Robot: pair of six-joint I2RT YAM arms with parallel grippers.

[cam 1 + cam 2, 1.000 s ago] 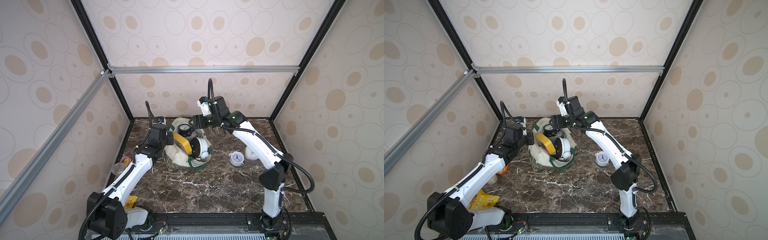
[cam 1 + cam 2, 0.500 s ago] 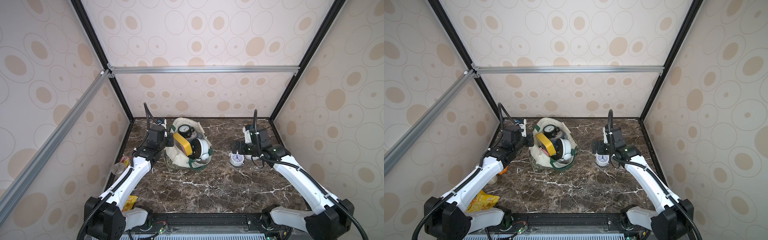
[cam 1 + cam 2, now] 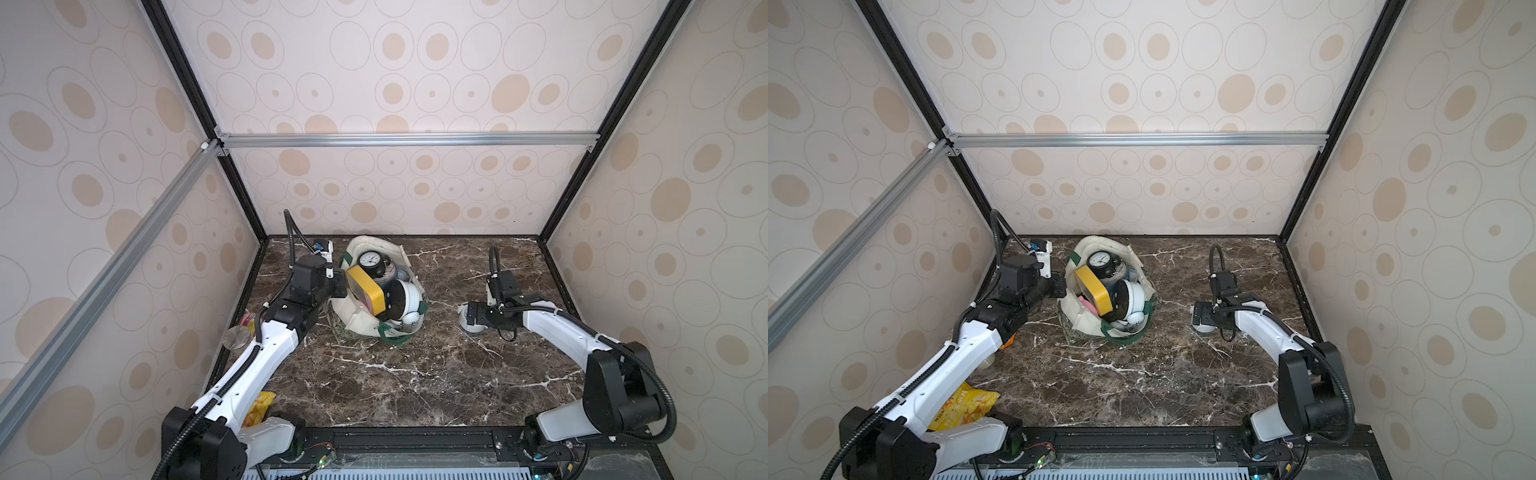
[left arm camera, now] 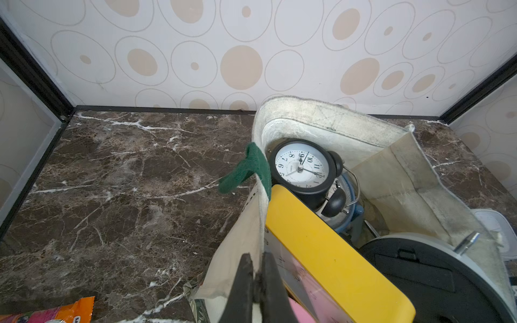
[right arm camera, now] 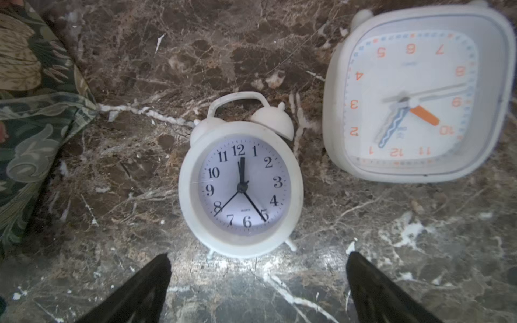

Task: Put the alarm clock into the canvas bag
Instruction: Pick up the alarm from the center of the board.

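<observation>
Left gripper point(image 4: 258, 258) clenched on the left rim of the canvas bag point(image 3: 353, 316); bag sits far, left of centre. White twin-bell alarm clock point(image 5: 240, 187) lies face up on the marble table point(image 3: 415, 382), right of the bag and apart from it. Right gripper point(image 5: 257, 254) is spread wide over the clock, apparently without contact. Square white clock point(image 5: 414, 92) is just beside it.

Black numerals 1–12 ring the white twin-bell clock point(image 5: 240, 190), orange numerals 1–12 the square white clock point(image 5: 414, 95).
</observation>
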